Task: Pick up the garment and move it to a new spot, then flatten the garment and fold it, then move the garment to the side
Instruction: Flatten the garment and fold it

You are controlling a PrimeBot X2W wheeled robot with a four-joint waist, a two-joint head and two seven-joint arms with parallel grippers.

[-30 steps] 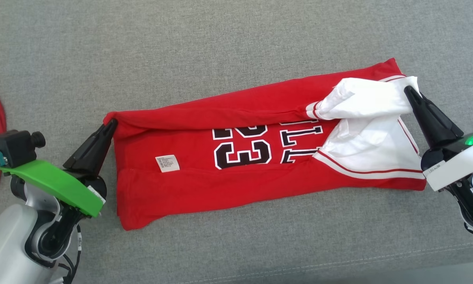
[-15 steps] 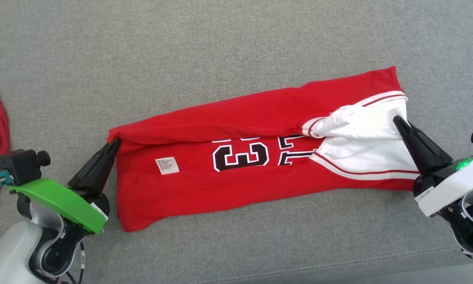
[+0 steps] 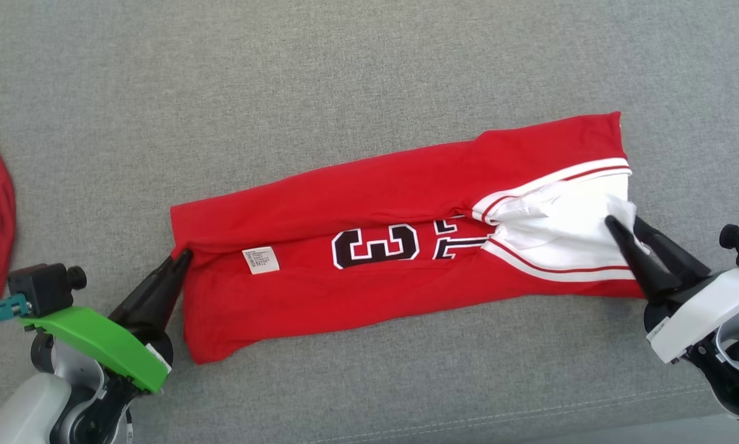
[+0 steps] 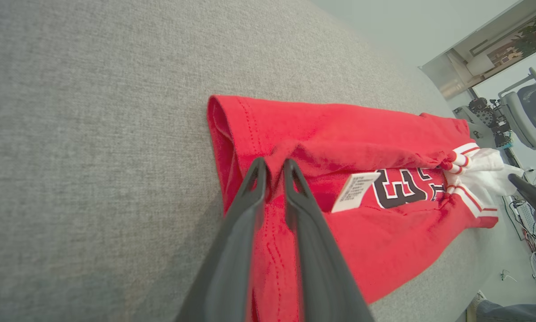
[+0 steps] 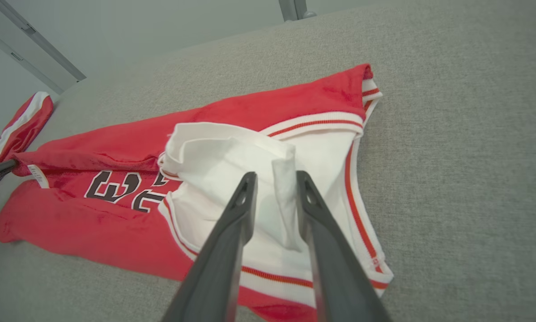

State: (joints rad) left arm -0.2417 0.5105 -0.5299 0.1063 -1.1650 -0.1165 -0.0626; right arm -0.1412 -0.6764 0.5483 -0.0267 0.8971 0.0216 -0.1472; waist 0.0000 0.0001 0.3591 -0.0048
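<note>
A red jersey (image 3: 406, 203) with white trim lies folded lengthwise across the middle of a grey fabric cushion (image 3: 345, 74). The left gripper (image 3: 183, 254) pinches the jersey's red end, fingers almost together. The right gripper (image 3: 623, 221) stands slightly parted, with a loose white fold between its fingers.

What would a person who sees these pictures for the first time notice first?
A red jersey with black-and-white numbers lies folded lengthwise across the grey cushion, its white end toward the robot's right. The left gripper pinches its red end, while the right gripper, fingers apart, straddles that white end.
</note>
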